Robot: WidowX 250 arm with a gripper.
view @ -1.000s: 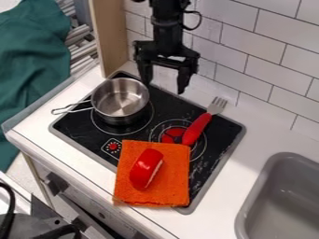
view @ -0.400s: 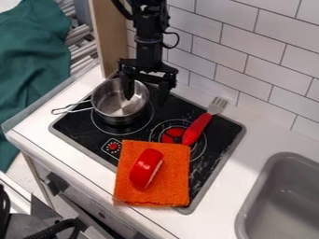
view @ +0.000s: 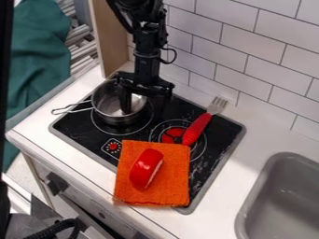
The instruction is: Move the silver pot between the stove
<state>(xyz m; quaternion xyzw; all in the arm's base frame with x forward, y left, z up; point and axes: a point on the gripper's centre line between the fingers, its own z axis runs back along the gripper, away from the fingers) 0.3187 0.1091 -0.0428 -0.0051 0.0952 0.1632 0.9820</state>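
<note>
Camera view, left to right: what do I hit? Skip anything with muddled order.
Green cloth → pot → fork → sink.

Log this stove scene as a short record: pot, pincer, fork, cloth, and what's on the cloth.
pot: silver metal saucepan, upright on the left burner, handle pointing picture-left
pincer: black two-finger pincer, open, one finger over the pot's inside, the other beyond its right side
fork: red-handled fork, handle on the right burner, prongs toward the tiled wall
cloth: orange fabric square, partly on the black stovetop
on cloth: red curved object
</note>
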